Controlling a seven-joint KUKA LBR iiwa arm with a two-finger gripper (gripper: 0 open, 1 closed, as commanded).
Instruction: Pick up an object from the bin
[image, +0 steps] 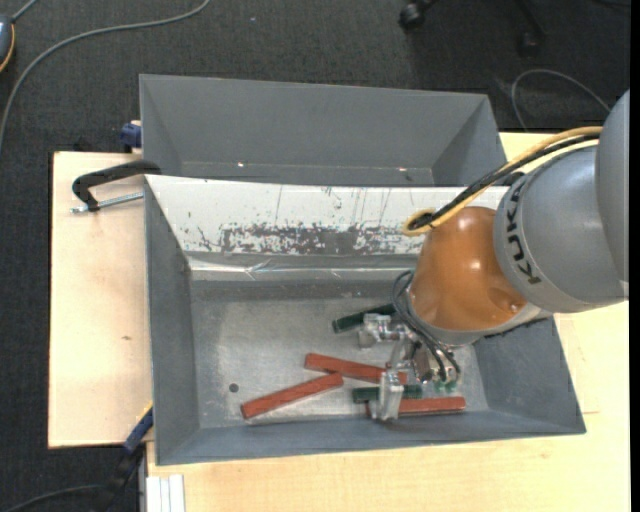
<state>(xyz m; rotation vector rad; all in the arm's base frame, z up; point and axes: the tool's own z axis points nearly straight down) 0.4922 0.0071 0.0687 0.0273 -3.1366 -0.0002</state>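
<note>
Red-brown stick (440, 405): floor of bin (170, 330), front right; long axis left-right along front wall. Gripper (388, 400): lowered at stick's left end; arm (570, 230) reaches in from right. Gripper opening: cannot tell.

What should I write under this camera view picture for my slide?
A robot arm hangs low over red sticks lying in a grey bin.
</note>
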